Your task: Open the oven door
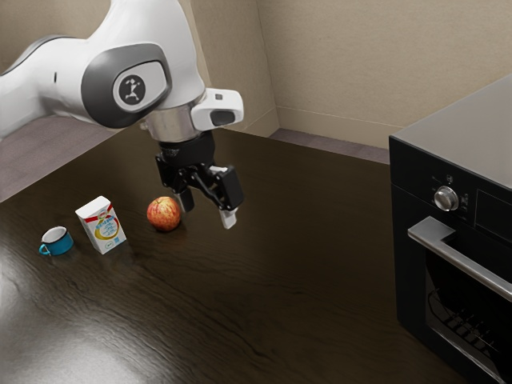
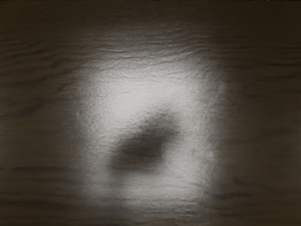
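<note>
The black gripper [image 1: 207, 210] hangs over the table in the exterior view, its two fingers pointing down and spread apart with nothing between them. At the exterior view's right stands a black oven [image 1: 408, 264] with a steel top and a round knob [image 1: 446, 198]. Its door [image 1: 466, 320] is closed and carries a silver bar handle [image 1: 468, 260]. A wide stretch of table separates the gripper from the handle. Below the hand, the wrist view has dark wood [image 2: 42, 136] with a bright reflection and a shadow.
A red apple [image 1: 164, 214] stands near the gripper, toward the exterior view's left. Beyond it are a white carton [image 1: 102, 226] and a small blue mug [image 1: 57, 242]. They all rest on the dark wooden table [image 1: 240, 320]. Beige walls [image 1: 336, 64] rise behind.
</note>
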